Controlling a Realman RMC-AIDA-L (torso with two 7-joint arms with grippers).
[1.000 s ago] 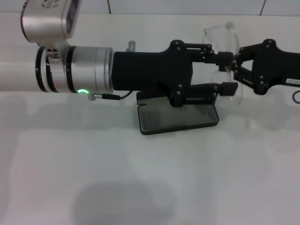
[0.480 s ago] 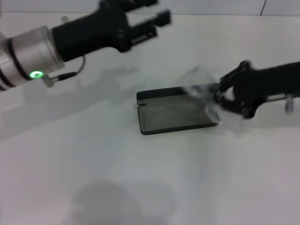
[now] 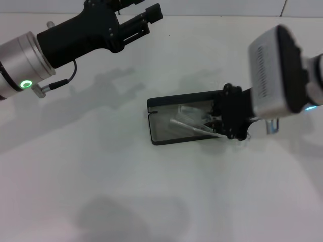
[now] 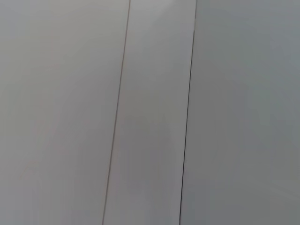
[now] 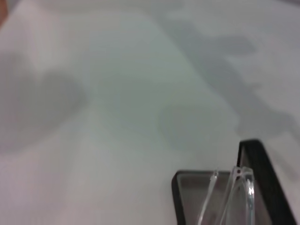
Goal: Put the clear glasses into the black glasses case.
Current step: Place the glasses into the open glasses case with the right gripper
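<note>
White counter (image 3: 151, 191) is holding the open case (image 3: 160, 132); right gripper (image 3: 222, 121) fingers are grasping the glasses (image 3: 189, 118) inside it. Left gripper (image 3: 144, 20) fingers, released, are held level at the back, near the middle.

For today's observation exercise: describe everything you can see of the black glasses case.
The black glasses case lies open on the white table, a hard rectangular shell with rounded corners and grey lining. Its lid stands behind the tray. The clear glasses sit over the tray, where the right claw reaches in; the claw hides the case's right end.
</note>
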